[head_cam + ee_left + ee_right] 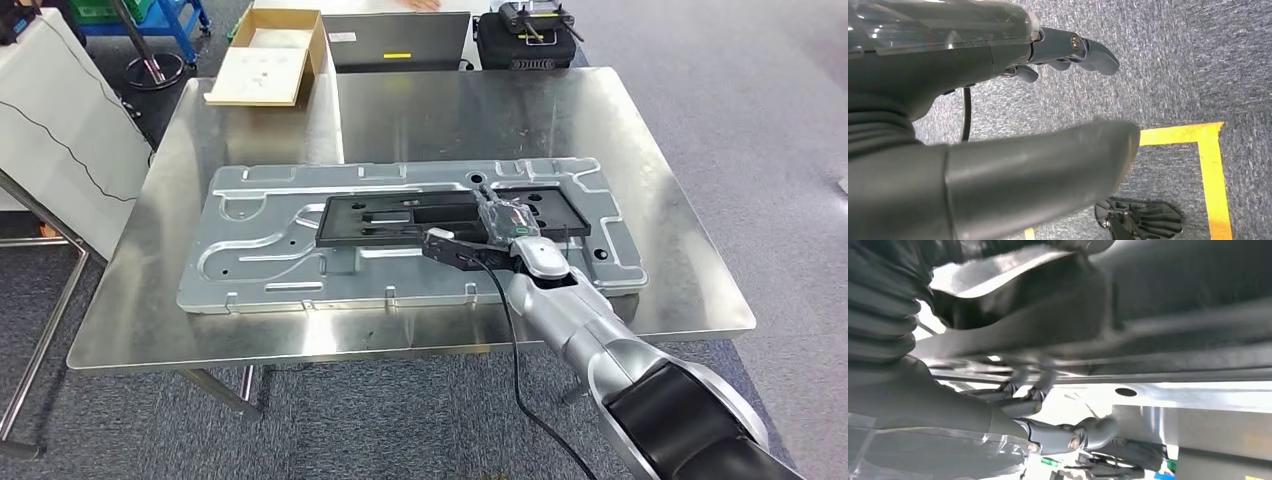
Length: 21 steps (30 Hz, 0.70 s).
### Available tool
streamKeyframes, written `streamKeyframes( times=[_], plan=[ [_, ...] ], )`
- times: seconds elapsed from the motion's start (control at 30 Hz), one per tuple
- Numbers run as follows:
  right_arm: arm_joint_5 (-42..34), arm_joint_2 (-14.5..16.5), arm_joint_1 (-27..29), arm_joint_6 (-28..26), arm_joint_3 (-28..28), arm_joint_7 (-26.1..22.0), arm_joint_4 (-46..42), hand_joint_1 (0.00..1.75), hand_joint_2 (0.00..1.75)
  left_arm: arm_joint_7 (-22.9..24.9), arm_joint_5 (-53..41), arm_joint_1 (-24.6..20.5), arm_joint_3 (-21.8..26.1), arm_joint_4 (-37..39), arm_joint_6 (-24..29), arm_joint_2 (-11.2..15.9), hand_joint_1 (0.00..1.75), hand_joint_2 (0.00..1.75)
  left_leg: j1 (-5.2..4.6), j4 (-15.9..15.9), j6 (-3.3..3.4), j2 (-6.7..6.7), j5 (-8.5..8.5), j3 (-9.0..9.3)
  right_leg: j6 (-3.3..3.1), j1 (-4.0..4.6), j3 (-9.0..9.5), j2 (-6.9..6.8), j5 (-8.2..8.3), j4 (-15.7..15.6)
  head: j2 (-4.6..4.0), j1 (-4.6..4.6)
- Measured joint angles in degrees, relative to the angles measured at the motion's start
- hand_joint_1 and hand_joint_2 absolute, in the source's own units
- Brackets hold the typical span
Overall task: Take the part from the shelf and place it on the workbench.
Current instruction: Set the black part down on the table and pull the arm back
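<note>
tabletop (pixel 650 180): bare metal sheet on thin legs, carries everything below.
metal panel (pixel 260 250): big stamped grey plate, lies flat on the tabletop near the front edge, long axis runs left-right across the head view.
black part (pixel 400 215): flat dark frame with slots, lies on top of the metal panel, toward its middle and right. Long axis left-right, parallel with the panel. Flat, not tilted as far as I can tell.
right arm (pixel 590 330): silver, comes in from bottom right, reaches over the front edge of the panel.
right hand (pixel 500 240): sits at the right end of the black part, on or over it. Fingers (pixel 445 245) stretch away across the part; clear wrap over the back of the hand. Right wrist view is close and blurred: dark fingers (pixel 1088 432) lie against bright metal, with the part's dark underside just above. Clamped or only resting: cannot tell.
left hand (pixel 1013 125): hangs over grey carpet with a yellow tape corner (pixel 1208 150). Thumb and fingers (pixel 1093 52) are apart, nothing between them.
cardboard box (pixel 270 60): open, shallow, at the far left corner of the tabletop. Pale flat sheet inside, no more detail readable.
laptop (pixel 400 40): grey, open, past the far edge, middle.
black case (pixel 525 40): beside the laptop on its right, a controller-like device on top.
white board (pixel 60 130): leans at the left, off the tabletop.
</note>
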Motion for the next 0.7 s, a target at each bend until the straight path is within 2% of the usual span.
streamKeyframes(
  times=[0.03,0.07,0.13,0.17,0.2,0.23,0.33,0.4,0.47,0.5,0.53,0.57,0.6,0.63,0.7],
  plan=[
    [0.09,-0.23,0.49,-0.61,-0.11,-1.15,-0.17,0.0,0.0,-0.03,-0.12,0.0,0.0,0.0,0.05,0.0,0.0,0.0,-0.02,0.1,0.03,0.0,-0.05,0.0,0.01,-0.01,-0.55,0.0,0.21,1.07,0.0,0.0],
    [0.1,-0.45,0.94,-1.2,-0.25,-2.53,-0.52,0.0,0.0,-0.09,-0.25,0.0,0.0,0.0,0.08,0.0,0.0,0.0,-0.04,0.19,0.02,-0.01,-0.11,0.03,-0.05,-0.01,0.02,-0.01,1.5,-0.2,0.0,0.0],
    [-0.46,-0.9,1.61,-2.39,-0.73,-5.99,-1.9,0.0,0.0,-0.31,-0.46,-0.02,0.0,0.0,0.04,-0.01,0.0,0.0,-0.08,0.32,-0.13,0.0,-0.27,0.15,-0.45,0.04,3.66,-0.02,5.48,-7.86,0.01,0.0],
    [-1.15,-1.13,1.89,-2.91,-1.08,-8.13,-2.98,0.0,0.0,-0.46,-0.54,-0.06,0.0,0.0,-0.02,-0.02,0.0,0.0,-0.21,0.42,-0.31,0.0,-0.37,0.16,-0.67,0.14,5.49,-0.03,6.89,-11.71,0.01,-0.01],
    [-2.06,-1.41,2.3,-3.26,-1.5,-10.49,-4.3,0.0,0.0,-0.62,-0.65,-0.1,-0.01,0.0,-0.08,-0.02,0.0,0.0,-0.31,0.47,-0.52,0.0,-0.42,0.13,-0.87,0.21,6.72,-0.03,7.66,-14.34,0.01,-0.01],
    [-3.01,-1.74,2.89,-3.47,-2.0,-12.88,-5.83,0.0,0.0,-0.74,-0.82,-0.13,-0.01,0.0,-0.15,-0.02,0.0,0.0,-0.4,0.51,-0.77,0.0,-0.44,0.07,-1.02,0.32,7.29,-0.03,7.82,-15.64,0.0,-0.02],
    [-5.09,-2.62,4.93,-3.48,-3.38,-17.9,-10.68,0.0,0.0,-0.84,-1.28,-0.13,-0.02,0.01,-0.25,0.0,0.0,0.0,-0.34,0.81,-1.69,-0.08,-0.77,-0.16,-1.74,0.29,7.4,-0.07,8.02,-16.09,0.0,-0.02],
    [-7.08,-3.26,6.16,-3.64,-4.44,-21.04,-14.71,0.0,0.0,-0.85,-1.56,-0.09,-0.03,0.02,-0.29,0.06,0.0,0.0,-0.17,4.19,-2.35,-0.1,-3.14,-1.61,-2.4,0.02,7.5,-0.17,8.31,-16.47,0.0,-0.02],
    [-10.18,-4.01,8.19,-4.29,-5.67,-25.41,-19.69,0.0,0.0,-0.91,-1.85,-0.1,-0.06,0.02,-0.32,0.12,0.0,0.0,-0.03,11.73,-2.88,-0.06,-7.06,-4.87,-2.68,-0.01,7.5,-0.21,8.34,-16.49,0.0,-0.02],
    [-11.83,-4.5,9.73,-4.96,-6.32,-27.84,-22.76,0.0,0.0,-0.99,-2.01,-0.11,-0.08,0.03,-0.35,0.13,0.0,0.0,0.02,15.32,-3.05,-0.06,-8.41,-6.47,-2.69,0.0,7.51,-0.23,8.32,-16.47,0.0,-0.02],
    [-13.33,-5.04,11.55,-5.92,-6.98,-30.1,-26.22,0.0,0.0,-1.1,-2.15,-0.1,-0.1,0.03,-0.39,0.11,0.0,0.0,0.04,17.18,-3.15,-0.05,-8.69,-7.32,-2.68,0.01,7.57,-0.25,8.26,-16.45,0.0,-0.02],
    [-14.67,-5.64,13.57,-7.17,-7.72,-32.16,-30.09,0.0,0.0,-1.26,-2.26,-0.08,-0.12,0.04,-0.46,0.09,0.0,0.0,0.07,16.73,-3.17,-0.05,-7.81,-7.05,-2.64,0.01,7.67,-0.28,8.19,-16.43,0.0,-0.02],
    [-15.79,-6.26,15.57,-8.5,-8.51,-33.76,-34.19,0.0,0.0,-1.46,-2.31,-0.05,-0.13,0.04,-0.54,0.08,0.0,0.0,0.1,14.2,-3.12,-0.04,-6.09,-5.77,-2.54,-0.01,7.82,-0.29,8.08,-16.4,0.01,-0.02],
    [-16.77,-6.92,17.77,-10.16,-9.51,-35.05,-38.91,0.0,0.0,-1.78,-2.11,-0.02,-0.13,0.04,-0.71,0.1,0.0,0.0,0.13,9.9,-2.95,-0.06,-3.94,-3.57,-2.37,-0.02,8.03,-0.3,7.93,-16.37,0.01,-0.02],
    [-18.21,-8.53,22.79,-13.87,-12.28,-36.81,-49.04,0.0,0.0,-2.63,-1.21,0.01,-0.07,0.04,-1.16,0.11,0.0,0.0,-0.04,2.77,-2.43,-0.17,-1.66,0.32,-1.85,0.14,8.32,-0.34,7.62,-16.33,0.01,-0.03]
  ],
)
